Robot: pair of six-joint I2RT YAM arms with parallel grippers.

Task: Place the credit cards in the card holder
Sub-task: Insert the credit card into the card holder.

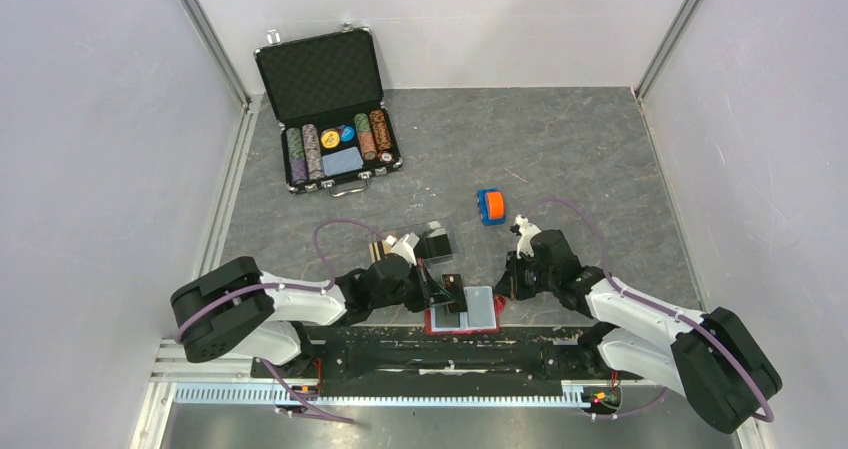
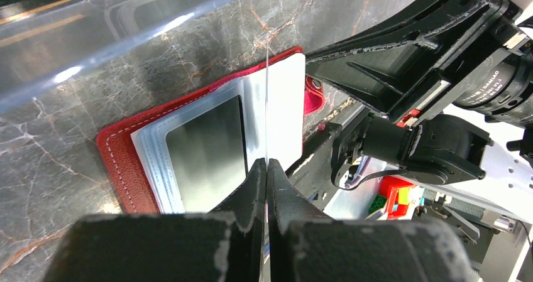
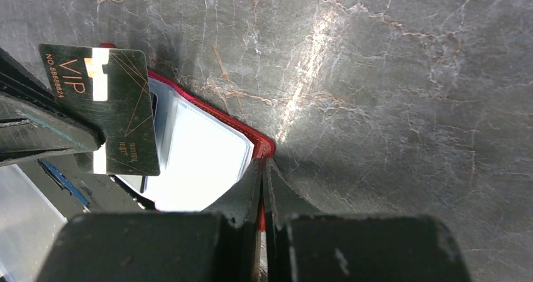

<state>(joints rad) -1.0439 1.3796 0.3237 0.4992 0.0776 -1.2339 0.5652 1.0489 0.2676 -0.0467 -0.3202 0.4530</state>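
One credit card point(image 3: 104, 106), dark with gold lines, is clamped in the left tool point(image 2: 266, 164) above the open red wallet point(image 2: 119, 162) at the desk's point(image 1: 560, 149) 6 o'clock. It looks thin, stiff, light and slick, so pinch its flat faces near an end. Its long axis seems to run across that tool, toward 12 o'clock seen from above. The right tool point(image 3: 263, 164) pinches the wallet's corner.
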